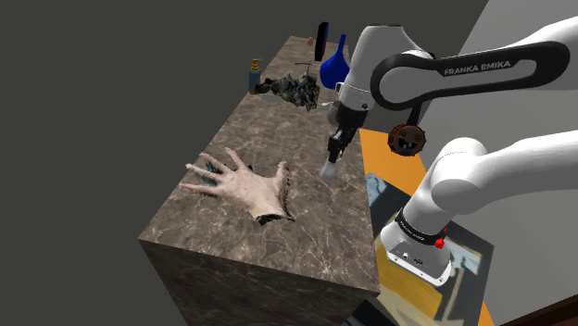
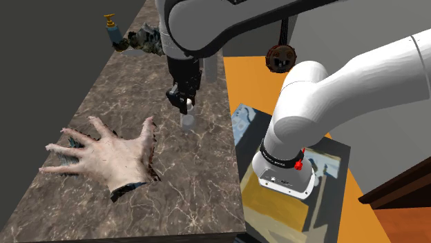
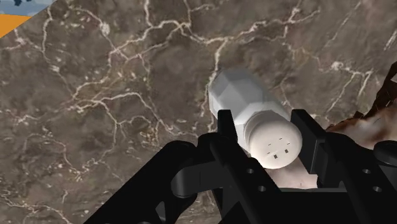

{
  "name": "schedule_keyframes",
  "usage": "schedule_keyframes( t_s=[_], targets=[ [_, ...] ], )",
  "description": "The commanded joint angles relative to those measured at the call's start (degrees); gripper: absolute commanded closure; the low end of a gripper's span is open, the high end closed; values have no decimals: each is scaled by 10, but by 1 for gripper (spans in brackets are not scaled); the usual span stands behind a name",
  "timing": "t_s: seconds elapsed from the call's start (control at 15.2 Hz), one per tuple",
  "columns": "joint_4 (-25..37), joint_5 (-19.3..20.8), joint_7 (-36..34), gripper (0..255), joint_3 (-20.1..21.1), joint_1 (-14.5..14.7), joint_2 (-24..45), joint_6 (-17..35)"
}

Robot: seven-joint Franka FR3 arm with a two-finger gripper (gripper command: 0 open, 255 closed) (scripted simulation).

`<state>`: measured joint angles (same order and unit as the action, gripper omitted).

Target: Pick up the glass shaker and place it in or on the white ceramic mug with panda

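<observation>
wrist view had the two black fingers (image 3: 228, 137) pressed against either side of the shaker (image 3: 251, 108), a white faceted body with a rounded white cap whose small holes faced the camera. the gripper (image 3: 266, 130) clasped it at the cap end, and the body slanted away toward the brown veined marble counter (image 3: 114, 95). in the shoulder view the gripper (image 1: 335, 146) pointed down near the edge of the counter (image 1: 278, 241) on the stand's side, with the shaker (image 1: 328, 170) sticking out below the fingertips. whether its base touched the marble could not be told. in the second exterior view the shaker (image 2: 186, 119) was near a pale model hand (image 2: 110, 155) that lay flat with its digits spread. at the counter's far end stood a blue vase (image 1: 334, 65), a small gold-capped bottle (image 1: 255, 74) and a grey-green clump (image 1: 295, 90), all well apart from the gripper.
</observation>
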<state>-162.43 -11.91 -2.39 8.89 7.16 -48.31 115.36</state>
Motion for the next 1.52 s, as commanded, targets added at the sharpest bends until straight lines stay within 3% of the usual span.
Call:
schedule_keyframes(
  t_s=[0.0,1.45],
  targets=[
    [12,2,-2,255,-2,-1,-6,-18],
    [170,33,-1,255,-32,-16,-8,-179]
  ],
)
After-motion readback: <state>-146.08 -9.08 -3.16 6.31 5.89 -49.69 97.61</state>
